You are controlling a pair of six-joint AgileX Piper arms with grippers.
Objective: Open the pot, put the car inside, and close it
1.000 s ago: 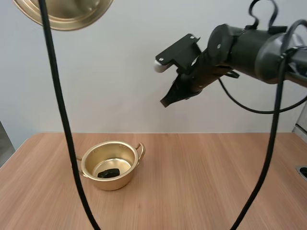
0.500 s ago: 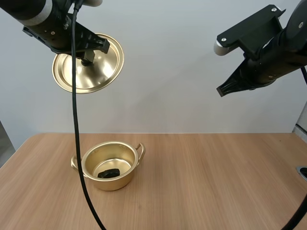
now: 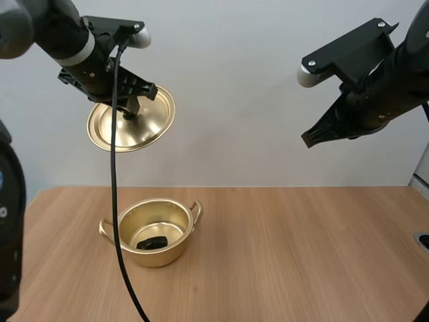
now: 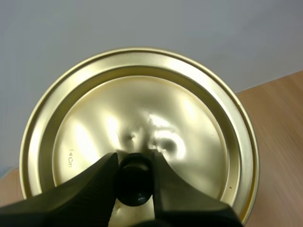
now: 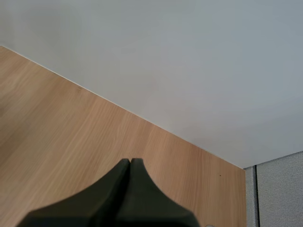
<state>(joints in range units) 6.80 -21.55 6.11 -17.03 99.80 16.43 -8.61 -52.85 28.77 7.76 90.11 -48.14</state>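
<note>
Gold pot point(image 3: 155, 231) sits open on the wooden worktop point(image 3: 301, 255) w/ the small black car point(image 3: 152, 242) on its bottom. Above it, slightly left, left gripper point(image 3: 127, 113) is clamped on the black knob point(image 4: 134, 182) of the lid point(image 3: 151, 121), which is tilted & well apart from the pot. Right gripper point(image 3: 310, 139) hangs high at the right, fingers pressed together on nothing, far from pot & car.

Pot point(image 3: 159, 257) and lid point(image 4: 189, 118) are shiny gold-coloured metal; the knob point(image 4: 135, 179) is glossy black; the table point(image 3: 301, 255) is matt wood-grain.
</note>
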